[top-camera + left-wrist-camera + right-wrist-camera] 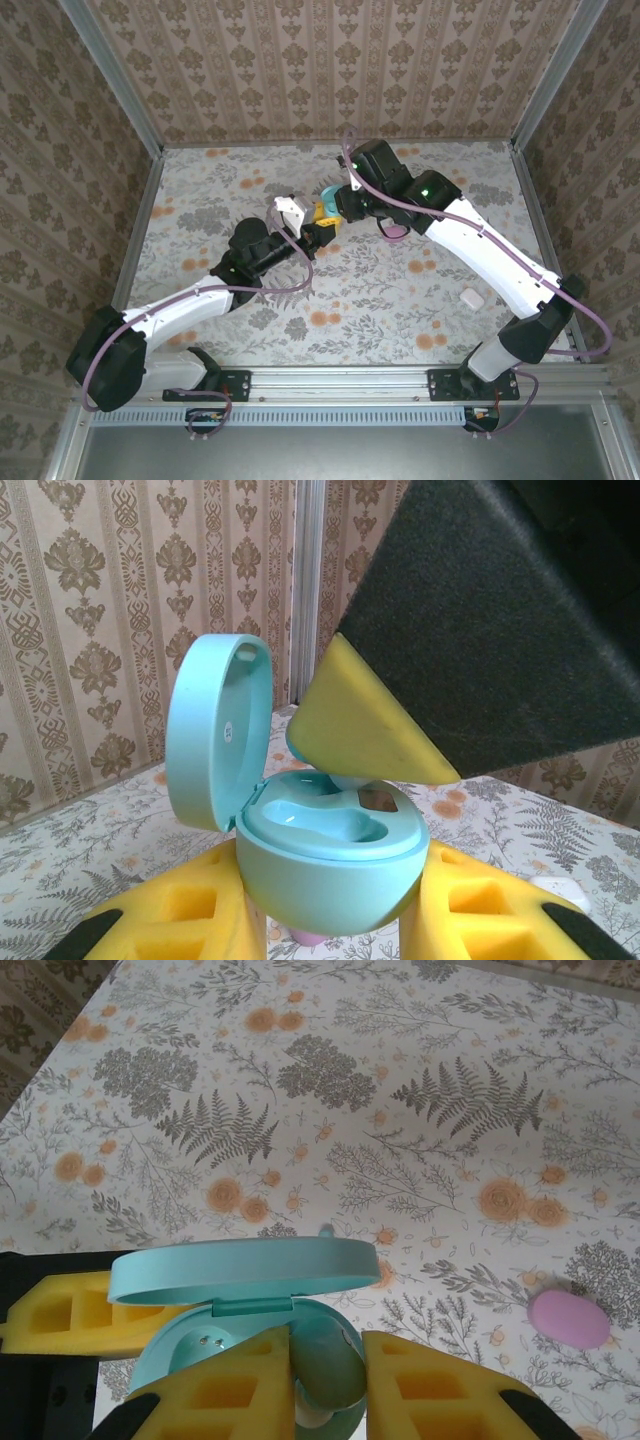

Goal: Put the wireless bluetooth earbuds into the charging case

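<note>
**While the left gripper clamps the open teal charging case, the right gripper pinches a light blue earbud at its mouth**

Because the two arms meet just toward 12 o'clock of the table's middle, the case is held off the floral cloth between them. In the left wrist view, the left gripper's yellow foam pads press the case's rounded base from 8 and 4 o'clock, closed firmly on it. The lid stands upright at 9 o'clock of the base, hinged fully back. Both moulded wells face up.

From 1 o'clock, one yellow pad of the right gripper reaches down to the back rim of the wells. In the right wrist view its two pads are drawn together on a curved light blue piece, apparently the earbud, directly above the case's interior. Whether it already touches a well cannot be told.

A white case lies at 4 o'clock of the grippers, well apart. A pink case lies on the cloth at 3 o'clock.
</note>
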Motion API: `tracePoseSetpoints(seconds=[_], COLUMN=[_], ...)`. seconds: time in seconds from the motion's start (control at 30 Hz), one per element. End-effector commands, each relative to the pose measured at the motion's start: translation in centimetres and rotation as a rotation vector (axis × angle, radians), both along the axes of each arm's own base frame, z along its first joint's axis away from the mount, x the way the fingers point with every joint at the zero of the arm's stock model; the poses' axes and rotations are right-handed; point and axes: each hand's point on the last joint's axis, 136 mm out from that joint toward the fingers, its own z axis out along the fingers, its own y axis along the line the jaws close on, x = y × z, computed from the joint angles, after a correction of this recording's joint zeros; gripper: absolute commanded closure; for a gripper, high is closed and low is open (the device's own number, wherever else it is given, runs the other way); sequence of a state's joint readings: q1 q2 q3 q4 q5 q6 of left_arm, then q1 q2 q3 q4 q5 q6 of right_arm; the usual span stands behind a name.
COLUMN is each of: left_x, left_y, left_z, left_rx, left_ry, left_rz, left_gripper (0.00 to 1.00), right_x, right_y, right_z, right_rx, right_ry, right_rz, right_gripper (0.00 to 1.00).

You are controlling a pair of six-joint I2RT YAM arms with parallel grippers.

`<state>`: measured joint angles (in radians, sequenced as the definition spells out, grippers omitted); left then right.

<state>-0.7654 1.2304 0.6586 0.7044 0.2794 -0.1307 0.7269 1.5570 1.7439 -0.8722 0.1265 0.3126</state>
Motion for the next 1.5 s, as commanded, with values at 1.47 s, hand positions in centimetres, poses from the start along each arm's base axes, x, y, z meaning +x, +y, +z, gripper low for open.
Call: tracePoseSetpoints(seconds=[1.47], left_x=[-0.4], left_y=[-0.2], left_z=[4.6], left_rx=[-0.105], left_ry=[-0.077], left_rz=[-0.018], left_gripper=[0.70], right_x=[-0.6], right_y=[-0.1], right_z=[0.8], right_rx=[-0.092], right_ry=[-0.093], right_rz=[0.052], right_gripper=[0.82])
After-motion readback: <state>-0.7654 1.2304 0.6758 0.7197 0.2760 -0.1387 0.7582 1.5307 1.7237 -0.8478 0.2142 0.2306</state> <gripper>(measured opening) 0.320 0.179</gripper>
